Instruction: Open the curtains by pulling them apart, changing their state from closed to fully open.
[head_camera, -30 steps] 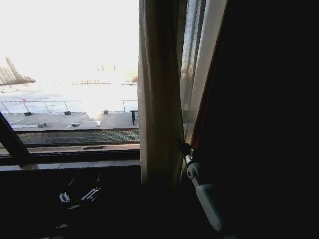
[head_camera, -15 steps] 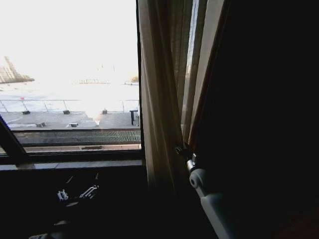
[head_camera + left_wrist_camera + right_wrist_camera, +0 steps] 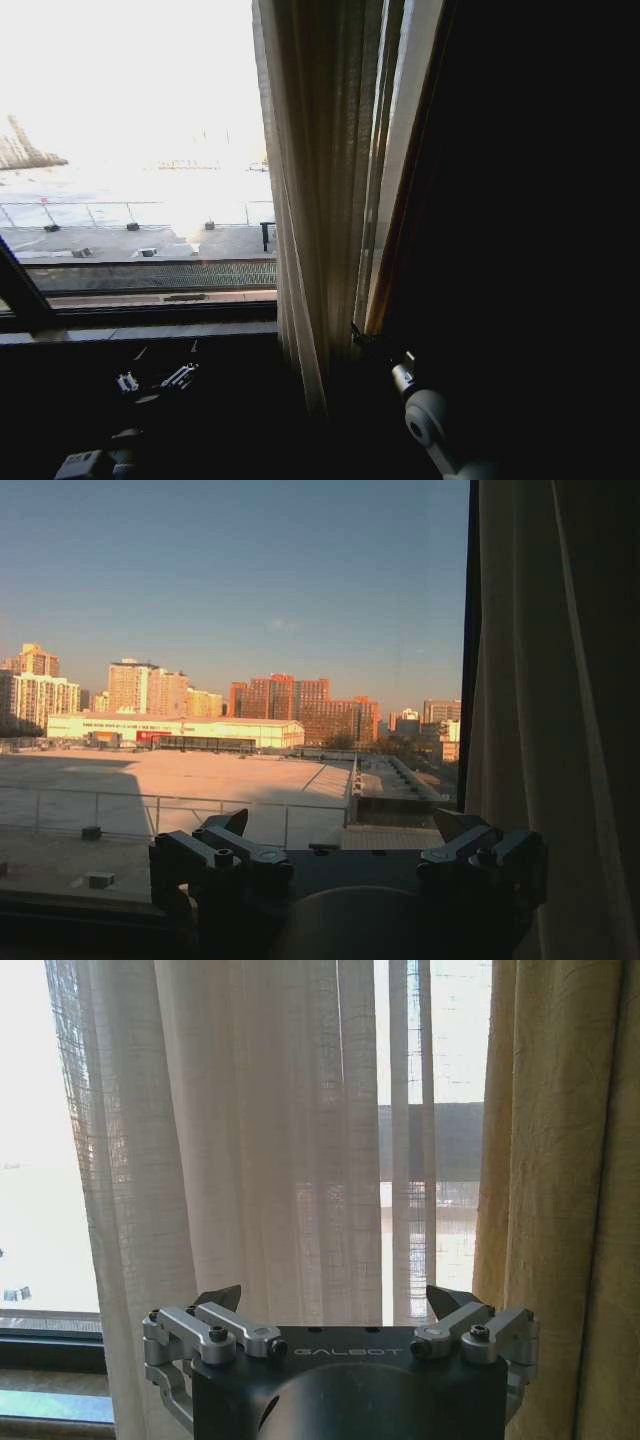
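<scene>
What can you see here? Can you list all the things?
curtain: one panel, cream-white, bunched right of the bare glass
heavier drape: one, yellowish, beside the sheer curtain
window frame: one, dark, below the glass
rooftop outside: one, sunlit, with a railing
city buildings: several, orange-lit, far off
left gripper: one, dark, open, low by the sill, holding nothing
right gripper: one, black and silver, open, facing the curtain, holding nothing
</scene>
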Controlling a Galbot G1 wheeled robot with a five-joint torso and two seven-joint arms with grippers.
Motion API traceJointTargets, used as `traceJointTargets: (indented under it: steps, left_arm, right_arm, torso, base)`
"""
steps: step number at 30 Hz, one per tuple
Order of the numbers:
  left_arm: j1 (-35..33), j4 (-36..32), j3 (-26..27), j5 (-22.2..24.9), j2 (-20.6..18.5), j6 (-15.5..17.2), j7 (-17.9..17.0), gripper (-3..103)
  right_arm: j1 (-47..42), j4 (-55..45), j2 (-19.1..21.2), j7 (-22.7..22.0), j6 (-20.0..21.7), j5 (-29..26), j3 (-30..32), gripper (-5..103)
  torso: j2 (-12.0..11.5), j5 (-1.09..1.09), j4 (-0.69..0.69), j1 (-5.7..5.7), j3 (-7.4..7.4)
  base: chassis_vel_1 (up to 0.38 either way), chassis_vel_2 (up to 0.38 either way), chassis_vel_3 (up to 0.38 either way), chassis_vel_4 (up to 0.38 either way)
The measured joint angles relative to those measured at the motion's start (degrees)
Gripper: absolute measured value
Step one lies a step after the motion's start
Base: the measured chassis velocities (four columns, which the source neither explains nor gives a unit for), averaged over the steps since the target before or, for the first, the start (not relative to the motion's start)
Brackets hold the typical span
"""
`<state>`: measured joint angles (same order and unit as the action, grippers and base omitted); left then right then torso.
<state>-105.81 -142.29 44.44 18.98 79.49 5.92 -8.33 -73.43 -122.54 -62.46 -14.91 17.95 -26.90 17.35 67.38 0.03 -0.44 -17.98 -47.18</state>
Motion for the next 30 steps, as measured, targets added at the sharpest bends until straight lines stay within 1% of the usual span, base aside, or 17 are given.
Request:
traceJointTargets:
  steps: [2, 3, 6, 11, 13, 16, 24, 30]
  left_arm:
    - [0.9, 0.0, 0.0, -0.1, 0.0, 1.1, -0.2, 100]
    - [0.9, 0.0, 0.0, -0.1, 0.0, 1.1, -0.2, 100]
    - [1.9, -0.2, 0.2, -0.4, 0.7, 2.5, -0.3, 100]
    - [2.2, 0.0, -0.7, -1.8, 2.2, 3.4, -0.2, 100]
    - [2.5, 0.0, -0.7, -1.9, 2.2, 3.6, -0.2, 100]
    - [3.3, -0.2, -0.8, -2.0, 2.2, 4.7, -0.2, 100]
    - [3.5, 0.1, -1.0, -2.1, 2.4, 4.9, -0.1, 100]
    - [3.4, 0.2, -0.7, -2.1, 2.2, 4.8, 0.0, 100]
  right_arm:
    - [-0.9, -1.3, 0.3, 0.0, 0.5, 0.1, 0.4, 100]
    - [-0.9, -1.3, 0.3, 0.0, 0.5, 0.1, 0.4, 100]
    - [-0.9, -2.6, 0.8, 1.2, 1.3, 0.9, 1.0, 100]
    - [0.2, -3.6, 1.0, 2.0, 1.3, 1.1, 1.3, 100]
    - [0.4, -3.6, 1.1, 2.1, 1.3, 1.1, 1.2, 100]
    - [0.8, -3.4, 1.6, 2.1, 1.3, 1.1, 0.9, 100]
    - [1.2, -1.8, 1.7, 2.2, 1.0, 1.0, 1.1, 100]
    - [1.7, -0.5, 1.0, 2.3, -0.1, 1.4, 0.4, 100]
  torso:
    - [0.0, -0.01, -0.01, 0.00, 0.00]
    - [0.0, -0.01, -0.01, 0.00, 0.00]
    - [0.0, -0.03, 0.00, 0.00, 0.00]
    - [0.0, -0.01, 0.01, 0.00, 0.00]
    - [0.0, 0.00, 0.01, 0.00, 0.00]
    - [0.0, -0.02, 0.00, 0.00, 0.00]
    - [0.0, -0.01, 0.00, 0.00, 0.00]
    - [0.0, -0.03, 0.00, 0.00, -0.01]
  base:
    - [0.000, 0.000, 0.000, 0.000]
    - [0.000, 0.000, 0.000, 0.000]
    - [0.000, 0.000, 0.000, 0.000]
    - [0.000, 0.000, 0.000, 0.000]
    - [0.000, 0.000, 0.000, 0.000]
    - [0.000, 0.000, 0.000, 0.000]
    - [0.074, 0.083, -0.069, -0.081]
    - [0.181, 0.218, -0.188, -0.241]
